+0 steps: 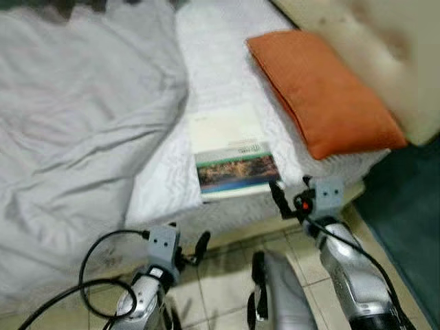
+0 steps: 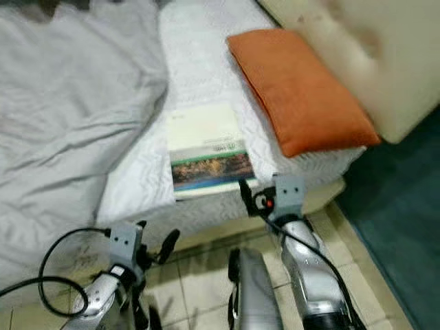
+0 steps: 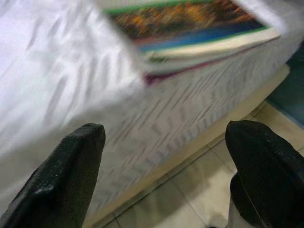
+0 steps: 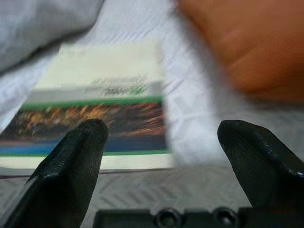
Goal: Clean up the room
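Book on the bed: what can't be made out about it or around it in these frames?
- Book: cover print too small in the eye views, blurred in the right wrist view.
- Its far end is cut off by the frame edge in the left wrist view.
- Mattress under the rumpled grey blanket is hidden.
- Orange pillow is blurred and cropped in the right wrist view.

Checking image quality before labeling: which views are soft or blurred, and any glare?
Left wrist view: the book and the sheet beside it are smeared, though the left claw looks sharp. Right wrist view: the orange pillow is heavily blurred and the book only slightly soft. Both eye views: mildly soft overall, with flat, even lighting and no strong glare; the headboard looks washed out.
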Controlling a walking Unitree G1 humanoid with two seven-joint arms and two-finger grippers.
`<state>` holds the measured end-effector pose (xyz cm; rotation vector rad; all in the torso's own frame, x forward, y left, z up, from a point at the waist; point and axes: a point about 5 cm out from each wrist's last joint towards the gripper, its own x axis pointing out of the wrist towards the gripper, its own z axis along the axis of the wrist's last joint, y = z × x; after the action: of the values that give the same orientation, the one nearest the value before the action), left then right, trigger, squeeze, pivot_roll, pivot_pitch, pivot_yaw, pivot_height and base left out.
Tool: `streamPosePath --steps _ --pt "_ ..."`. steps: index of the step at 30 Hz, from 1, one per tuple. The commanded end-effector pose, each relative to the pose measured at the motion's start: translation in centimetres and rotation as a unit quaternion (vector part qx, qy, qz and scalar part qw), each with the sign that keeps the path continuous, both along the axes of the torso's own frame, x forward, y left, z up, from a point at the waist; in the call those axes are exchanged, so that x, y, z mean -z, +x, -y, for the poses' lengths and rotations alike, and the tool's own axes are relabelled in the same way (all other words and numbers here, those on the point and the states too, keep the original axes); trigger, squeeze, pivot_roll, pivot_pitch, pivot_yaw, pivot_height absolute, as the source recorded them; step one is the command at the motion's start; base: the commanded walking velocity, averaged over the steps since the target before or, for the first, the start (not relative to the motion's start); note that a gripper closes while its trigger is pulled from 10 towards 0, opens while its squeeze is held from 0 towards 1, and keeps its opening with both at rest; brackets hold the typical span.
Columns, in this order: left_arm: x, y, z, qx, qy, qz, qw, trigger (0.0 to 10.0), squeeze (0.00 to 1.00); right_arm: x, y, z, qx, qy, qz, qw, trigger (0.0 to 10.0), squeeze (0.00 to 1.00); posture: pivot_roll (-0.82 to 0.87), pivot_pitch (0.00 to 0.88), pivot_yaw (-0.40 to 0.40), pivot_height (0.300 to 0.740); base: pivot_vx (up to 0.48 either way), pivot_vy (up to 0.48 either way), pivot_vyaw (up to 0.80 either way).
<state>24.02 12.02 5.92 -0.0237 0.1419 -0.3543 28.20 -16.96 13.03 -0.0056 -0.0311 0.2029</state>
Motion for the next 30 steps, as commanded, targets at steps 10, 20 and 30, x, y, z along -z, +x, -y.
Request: streamPosePath --steps 10,20,30 --pt "-1.2 0.4 0.9 0.012 -0.003 0.024 1.0 10.0 0.0 2.1 -4.3 0.9 0.012 0.001 -0.067 0.998 10.0 0.0 -0.12 0.173 -0.005 0.57 0.0 0.0 -0.78" --pt "-0.2 1.9 1.6 0.022 0.028 -0.013 0.999 10.0 0.0 2.2 -3.6 1.6 0.019 0.0 -0.087 0.996 10.0 0.0 -0.13 0.182 0.004 0.57 0.0 0.0 -0.22" --pt "0.5 7.6 0.6 -0.007 0.069 -0.054 0.996 10.0 0.0 1.4 -2.1 1.5 0.01 -0.008 -0.083 0.996 10.0 0.0 -0.16 0.24 0.015 0.57 0.0 0.0 0.0"
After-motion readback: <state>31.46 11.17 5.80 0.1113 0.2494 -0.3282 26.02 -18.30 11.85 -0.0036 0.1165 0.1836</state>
